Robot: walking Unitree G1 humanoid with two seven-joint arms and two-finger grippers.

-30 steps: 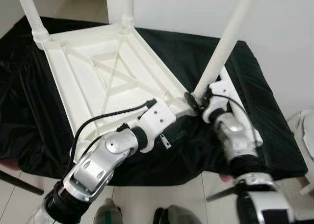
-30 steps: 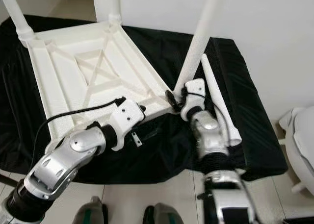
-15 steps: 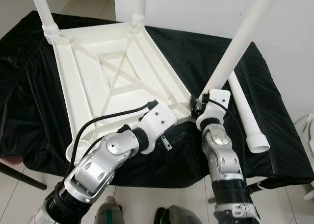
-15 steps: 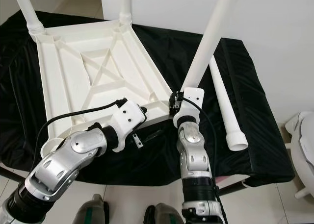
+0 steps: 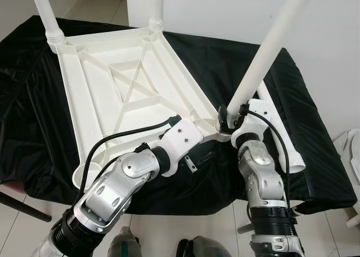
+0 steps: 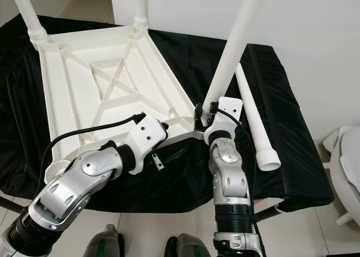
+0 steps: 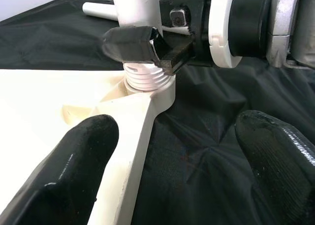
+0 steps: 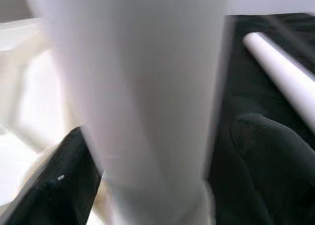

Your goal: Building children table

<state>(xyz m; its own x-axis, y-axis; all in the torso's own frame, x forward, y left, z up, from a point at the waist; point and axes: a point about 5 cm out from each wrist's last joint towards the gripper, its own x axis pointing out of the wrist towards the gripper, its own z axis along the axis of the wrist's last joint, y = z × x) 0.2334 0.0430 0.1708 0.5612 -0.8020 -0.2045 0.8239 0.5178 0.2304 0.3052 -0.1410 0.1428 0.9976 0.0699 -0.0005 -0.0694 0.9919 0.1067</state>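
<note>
The right gripper (image 7: 147,45) is sitting low on the leg (image 5: 264,57), jaws open around it just above the corner socket (image 7: 147,84) of the upturned tabletop (image 5: 112,99) on the black-draped worktop (image 5: 315,133). The leg is leaning up and rightward from the jaws. The left gripper (image 7: 187,166), jaws spread, is waiting beside that corner.

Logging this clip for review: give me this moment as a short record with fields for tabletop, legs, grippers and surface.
tabletop: white tabletop lies upside down on black cloth
fitted legs: two at far corners; third leg stands at near right corner
loose leg: spare leg lies on the cloth to the right
right gripper: open around third leg near its threaded base
left gripper: open, at the tabletop's near edge
empty socket: near left corner
</note>
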